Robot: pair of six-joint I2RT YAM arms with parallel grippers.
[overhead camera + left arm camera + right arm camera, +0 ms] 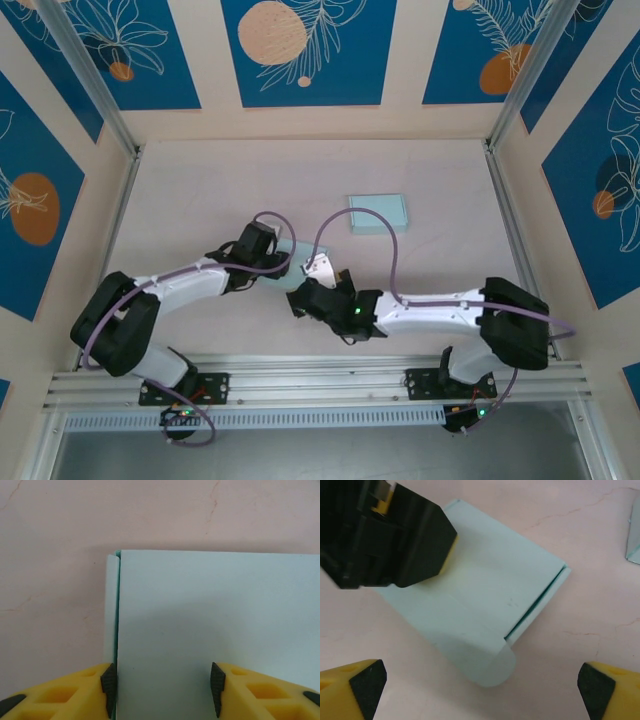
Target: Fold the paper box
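Note:
A pale mint paper box [485, 595] lies flat on the pink table, a side flap standing slightly out along one edge and a rounded tab [492, 667] curling down at its near end. In the top view the box [293, 248] is mostly covered by both wrists. My left gripper [162, 689] sits over the box's top panel [215, 620], jaws apart, its left pad [108, 687] against the seam beside the side flap. Its black body [405, 535] covers the box's far corner. My right gripper [482, 687] is wide open just short of the rounded tab, touching nothing.
A second mint paper piece [378, 213] lies flat farther back on the table, its corner [634, 535] visible at the right edge of the right wrist view. Aluminium frame rails [505, 200] and patterned walls close in the table on three sides.

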